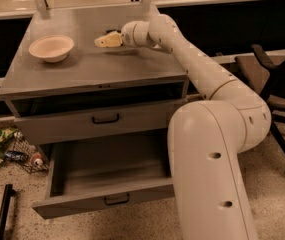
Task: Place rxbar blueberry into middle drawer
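Observation:
My gripper (103,41) is low over the back middle of the grey cabinet top (87,71), right of the cream bowl (51,47). My arm reaches to it from the right. The rxbar blueberry shows in part, as a dark edge just behind the gripper. The middle drawer (84,205) is pulled wide open below, its flat bottom bare where it shows, and my arm's big lower link hides its right end.
A shut drawer with a black handle (105,118) sits above the open one. Snack wrappers and a bottle (4,146) lie on the floor at the left. A dark office chair (274,86) stands at the right. A black bar (3,211) lies at the bottom left.

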Robot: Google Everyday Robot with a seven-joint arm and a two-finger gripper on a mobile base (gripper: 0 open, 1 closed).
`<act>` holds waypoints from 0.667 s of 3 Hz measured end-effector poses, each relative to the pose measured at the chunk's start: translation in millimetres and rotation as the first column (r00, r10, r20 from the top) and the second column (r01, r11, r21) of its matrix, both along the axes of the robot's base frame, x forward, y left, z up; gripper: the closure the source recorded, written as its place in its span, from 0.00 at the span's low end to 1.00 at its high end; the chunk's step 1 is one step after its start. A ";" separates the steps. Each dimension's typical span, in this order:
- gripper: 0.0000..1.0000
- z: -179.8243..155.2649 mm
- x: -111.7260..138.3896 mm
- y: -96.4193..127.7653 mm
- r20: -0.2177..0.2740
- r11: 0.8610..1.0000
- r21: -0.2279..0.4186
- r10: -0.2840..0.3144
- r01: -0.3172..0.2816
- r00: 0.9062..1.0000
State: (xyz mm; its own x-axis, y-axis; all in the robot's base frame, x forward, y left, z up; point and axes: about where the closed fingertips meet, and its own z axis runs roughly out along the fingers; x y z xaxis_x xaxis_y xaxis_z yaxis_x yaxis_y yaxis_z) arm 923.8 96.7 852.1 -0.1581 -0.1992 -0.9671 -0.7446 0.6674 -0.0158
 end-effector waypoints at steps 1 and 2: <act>0.00 -8.3 3.3 4.2 -0.016 1.000 0.018 -0.003 0.004 1.000; 0.14 -14.6 5.7 6.5 -0.024 0.999 0.038 -0.002 0.003 1.000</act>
State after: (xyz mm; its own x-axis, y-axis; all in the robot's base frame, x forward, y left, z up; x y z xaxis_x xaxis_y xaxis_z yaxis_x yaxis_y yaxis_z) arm 929.5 103.1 837.5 -0.1818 -0.1618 -0.9699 -0.7427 0.6691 0.0276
